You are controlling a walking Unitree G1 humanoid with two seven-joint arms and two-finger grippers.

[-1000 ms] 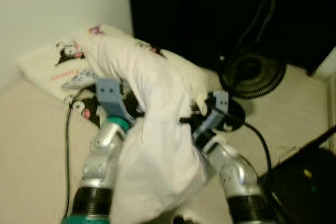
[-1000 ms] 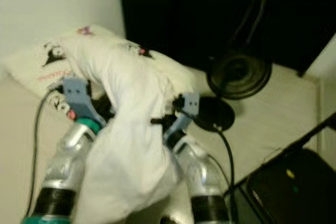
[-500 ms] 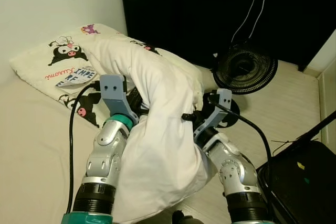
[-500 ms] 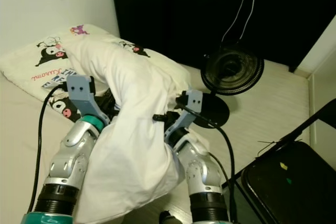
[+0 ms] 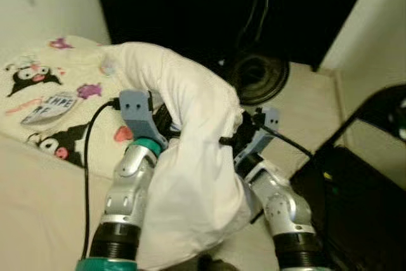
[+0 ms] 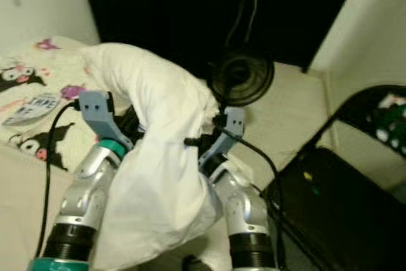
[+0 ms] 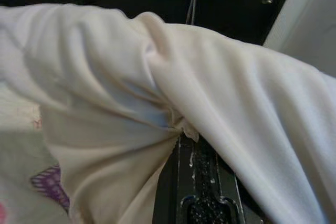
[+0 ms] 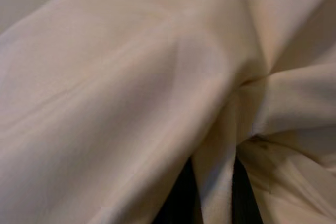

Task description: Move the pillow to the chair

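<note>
**One soft pillow, pinched from both sides**

We carry one white pillow (image 5: 190,157) lifted between two grippers, above the bed's (image 5: 32,220) edge. It looks light and limp, sagging over our arms, so bunched cloth is the sure hold. The left gripper (image 7: 181,129) and right gripper (image 8: 247,140) each have fingers closed on gathered fabric. One black chair (image 6: 342,207) stands at our right.

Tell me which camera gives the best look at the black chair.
The right eye view: the chair shows its dark seat and curved back at the robot's right. The left eye view cuts it off at the frame edge. Both wrist views show the white pillow up close.
</note>
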